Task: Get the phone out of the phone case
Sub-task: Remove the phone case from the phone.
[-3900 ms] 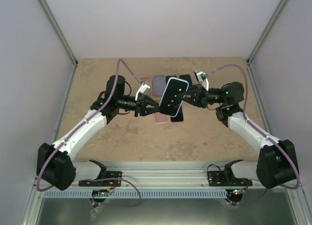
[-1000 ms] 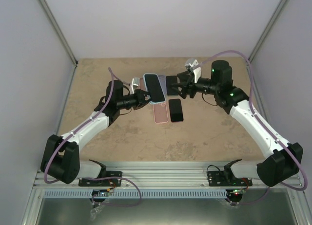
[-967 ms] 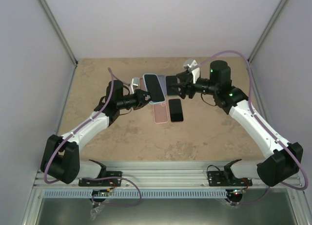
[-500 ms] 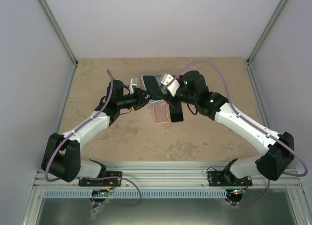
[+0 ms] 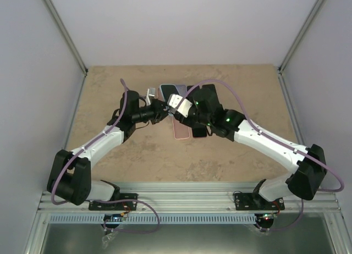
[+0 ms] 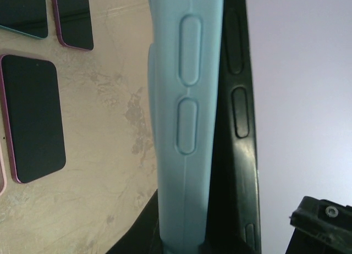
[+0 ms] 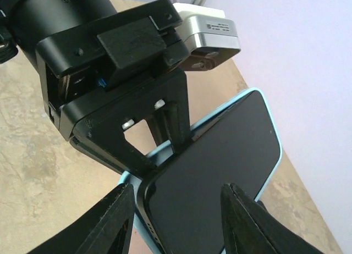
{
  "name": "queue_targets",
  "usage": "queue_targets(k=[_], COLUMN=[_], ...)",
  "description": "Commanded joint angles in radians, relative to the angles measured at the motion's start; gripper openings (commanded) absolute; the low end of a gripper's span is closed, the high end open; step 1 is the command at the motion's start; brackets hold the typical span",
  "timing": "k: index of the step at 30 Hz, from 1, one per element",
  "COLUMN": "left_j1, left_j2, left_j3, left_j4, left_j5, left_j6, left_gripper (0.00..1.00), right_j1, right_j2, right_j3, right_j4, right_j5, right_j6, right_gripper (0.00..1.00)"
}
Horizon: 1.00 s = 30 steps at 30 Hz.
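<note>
Left gripper (image 5: pixel 160 108) clamped on light-blue phone case (image 6: pixel 184 116), phone (image 7: pixel 214 160) in it, held above table (image 5: pixel 104 94) toward 12 o'clock, right gripper (image 7: pixel 176 213) jaws part open in front of phone's face, not gripping it, spare phones (image 6: pixel 33 125) beneath

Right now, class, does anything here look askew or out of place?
Yes: the black phone, clamped in the air by the left gripper, sits skewed in its light-blue case; one corner pokes past the rim, so it looks partly unseated.
</note>
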Motion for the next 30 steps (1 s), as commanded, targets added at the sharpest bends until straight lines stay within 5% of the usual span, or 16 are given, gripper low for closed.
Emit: queue_targets(k=[1,8,25,30], left_j1=[0.005,0.005,0.005,0.005], left_j2=[-0.001,-0.006,-0.009,-0.015], left_j3=[0.003,-0.005,-0.024,-0.04], left_j4=[0.082,0.095,0.155,0.191], left_j5=[0.021,0.023,0.049,0.068], left_j6=[-0.009,-0.011,-0.052,-0.067], left_gripper=[0.0,0.0,0.0,0.0], right_j1=[0.038,0.076,0.109,0.119], right_j2=[0.018,0.029,0.041,0.053], right_j3=[-0.01,-0.043,-0.13,-0.151], right_j4=[0.044,0.109,0.25,0.32], right_j5=[0.112,0.241,0.408,0.456], right_j6=[-0.05,-0.101,-0.232,-0.267], right_gripper=[0.44,0.35,0.31,0.14])
